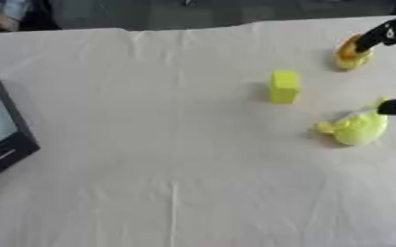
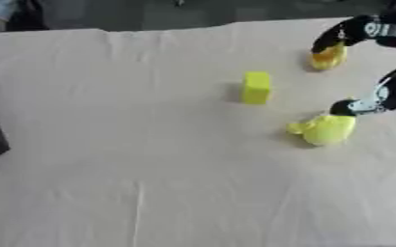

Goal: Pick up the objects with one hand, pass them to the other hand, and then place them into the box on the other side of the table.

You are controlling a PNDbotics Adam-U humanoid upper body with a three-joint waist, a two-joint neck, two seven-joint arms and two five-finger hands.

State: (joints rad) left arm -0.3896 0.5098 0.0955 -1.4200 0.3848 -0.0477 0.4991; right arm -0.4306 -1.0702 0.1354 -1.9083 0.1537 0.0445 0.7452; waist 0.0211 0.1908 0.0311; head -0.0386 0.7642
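The right hand (image 2: 366, 62) enters from the right edge, spread wide over 2 of the 3 yellow objects on the counter (image 2: 167, 183). One finger (image 2: 341, 34) reaches to the far side and its tip is well above the orange-yellow lump (image 2: 328, 57). Another digit (image 2: 346, 107) points down and toward the left, its tip well above the round yellow toy (image 2: 324, 129). Neither object is enclosed: the digits stand apart and extended, so the hand is open and grips nothing. Judged from this pose, the hand is still too high to close on an object, and pick-up has not yet occurred.

The toy lies on the counter directly below the near digit. Its long axis runs from lower left to upper right, with a small knob at the left end pointing away from the hand and the narrower end pointing toward the fingertip. The yellow block (image 2: 255, 88) stands upright to the left of the hand, well apart from it, with its long axis vertical. The lump sits under the far fingertip; its orientation cannot be made out.

A dark box (image 1: 3, 130) lies at the far left of the counter, well away from the hand. The left hand shows in neither view.
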